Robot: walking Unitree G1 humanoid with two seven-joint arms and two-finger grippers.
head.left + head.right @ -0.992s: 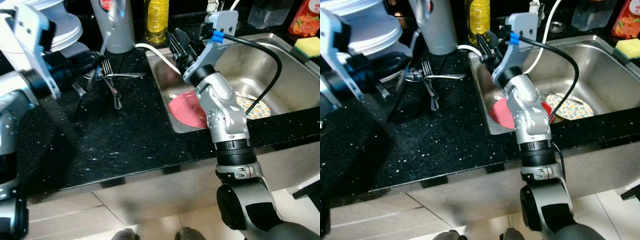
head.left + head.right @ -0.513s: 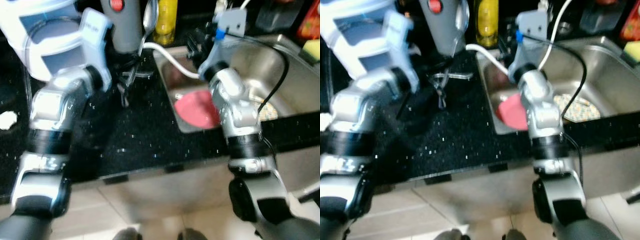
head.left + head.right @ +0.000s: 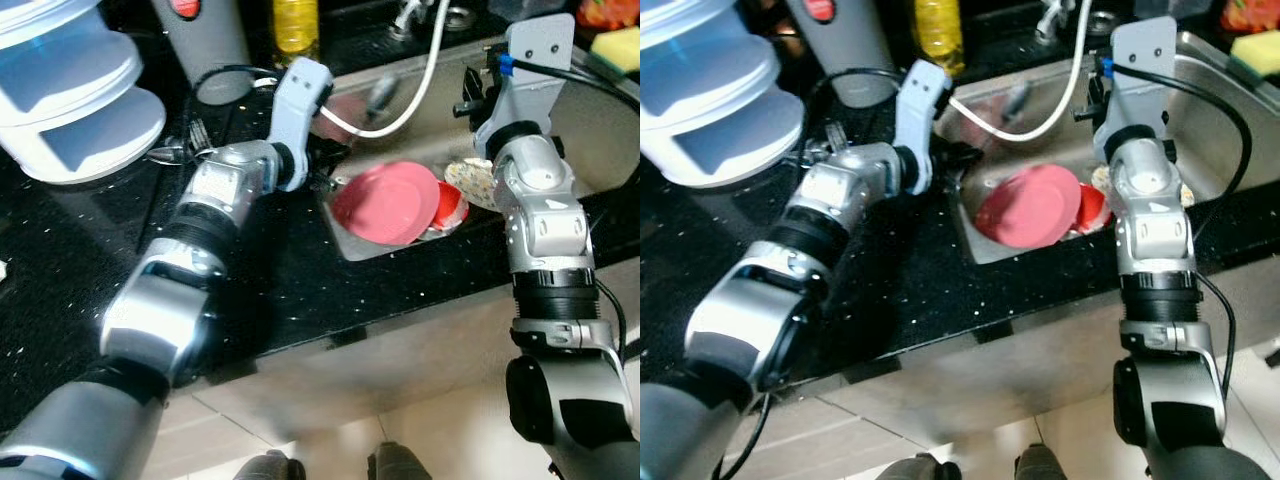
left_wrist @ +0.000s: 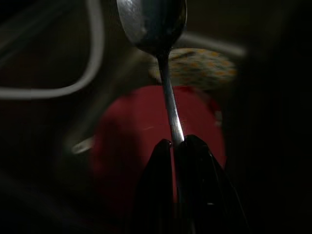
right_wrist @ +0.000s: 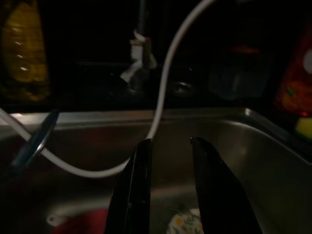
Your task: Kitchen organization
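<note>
Left end effector (image 4: pixel 176 146) clamped on my spoon (image 4: pixel 155 24), held over the sink (image 3: pixel 590 120) above the red plate (image 3: pixel 385 203) | right end effector (image 5: pixel 168 146) fingers parted, over the sink, holding nothing

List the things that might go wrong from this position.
The left gripper pinches the spoon around the middle of its thin handle, so it may twist or slip out over the sink. A dropped spoon would likely land on the pink plate and clatter. The white hose loops through the sink close to the spoon's bowl; the spoon might snag it. The right gripper hangs open beside that hose.
</note>
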